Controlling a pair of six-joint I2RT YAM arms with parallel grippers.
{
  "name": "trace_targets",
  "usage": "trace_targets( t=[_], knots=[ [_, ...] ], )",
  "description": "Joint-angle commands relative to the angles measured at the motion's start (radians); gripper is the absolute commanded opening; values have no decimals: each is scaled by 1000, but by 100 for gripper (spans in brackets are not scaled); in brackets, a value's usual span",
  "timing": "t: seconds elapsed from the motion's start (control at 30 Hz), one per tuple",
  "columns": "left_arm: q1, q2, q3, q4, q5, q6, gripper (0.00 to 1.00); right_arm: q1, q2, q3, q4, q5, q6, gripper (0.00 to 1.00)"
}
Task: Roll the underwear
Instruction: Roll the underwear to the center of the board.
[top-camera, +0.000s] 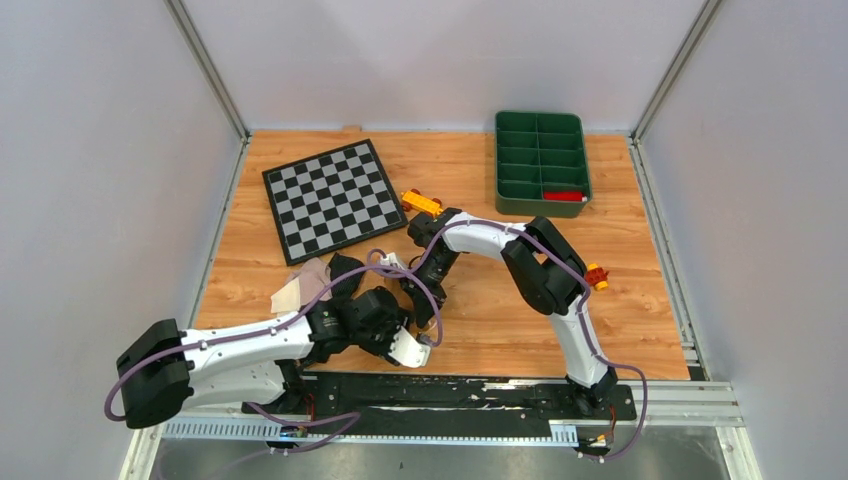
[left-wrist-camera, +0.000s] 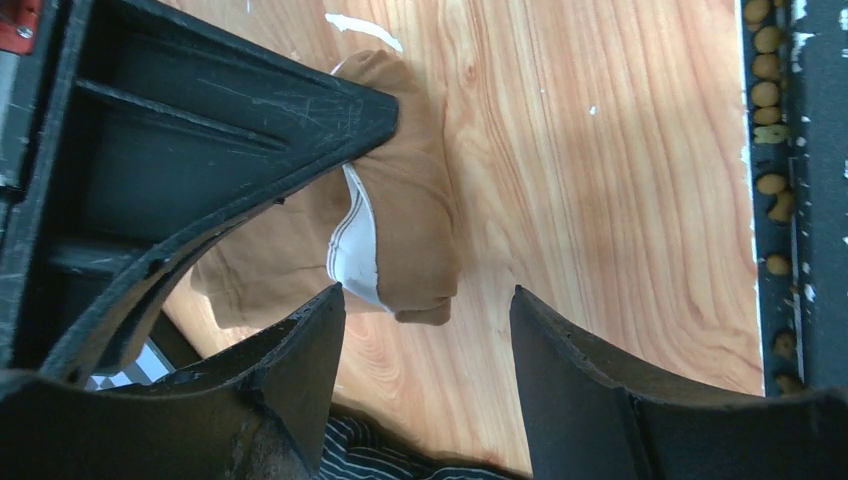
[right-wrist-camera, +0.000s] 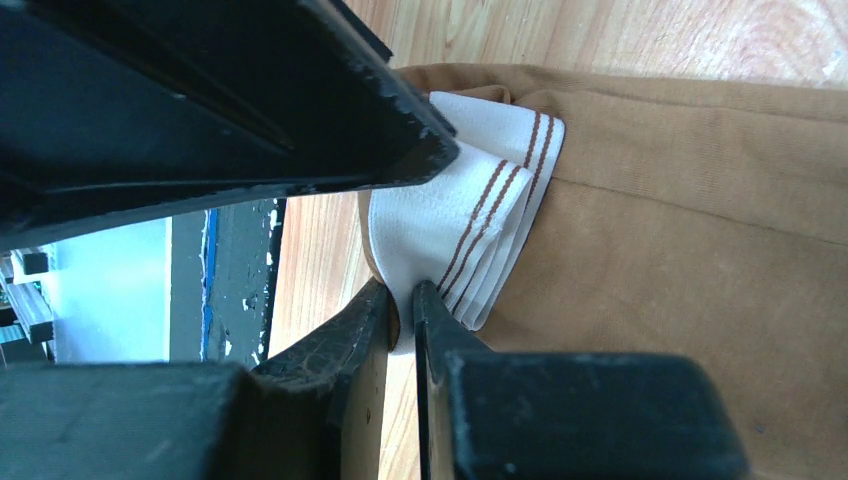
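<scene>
In the left wrist view the tan-brown underwear (left-wrist-camera: 415, 200) lies folded on the wood, its cream waistband (left-wrist-camera: 355, 245) showing at the fold. My left gripper (left-wrist-camera: 428, 300) stands open, with the garment's near end between its fingertips and untouched. My right gripper (right-wrist-camera: 405, 300) is shut on the cream waistband (right-wrist-camera: 450, 225), with tan cloth (right-wrist-camera: 700, 250) spreading to the right. From above, both grippers meet near the table's front middle, left (top-camera: 388, 328) and right (top-camera: 420, 300), and hide that garment. The pale pink-beige underwear (top-camera: 298, 292) and the black one (top-camera: 345, 272) lie just left of them.
A checkerboard mat (top-camera: 333, 198) lies at the back left. A green divided tray (top-camera: 541, 160) stands at the back right. An orange toy block (top-camera: 421, 202) sits beside the mat. Dark striped cloth (left-wrist-camera: 400, 462) shows under my left gripper.
</scene>
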Motion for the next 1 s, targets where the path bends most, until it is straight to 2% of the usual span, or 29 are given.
trace_targets(
  t=[0.0, 0.33, 0.67, 0.8, 0.87, 0.93, 0.97],
  knots=[
    [-10, 0, -45, 205, -52, -55, 69, 15, 86, -41, -23, 146, -28, 14],
    [-41, 20, -104, 322, -43, -42, 66, 16, 86, -43, -18, 149, -19, 14],
    [-43, 64, -142, 364, -30, -21, 57, 16, 80, -48, -10, 146, -16, 14],
    [-44, 68, -144, 372, -30, -15, 37, 14, 79, -50, -7, 146, -15, 14],
    [-43, 65, -145, 367, -30, -12, 23, 15, 70, -54, -8, 151, -13, 17],
    [-43, 58, -150, 362, -29, -3, 6, 3, 60, -37, -60, 120, -28, 30],
    [-43, 55, -154, 360, -30, 5, 2, -12, 61, 0, -147, 63, -82, 36]
  ],
)
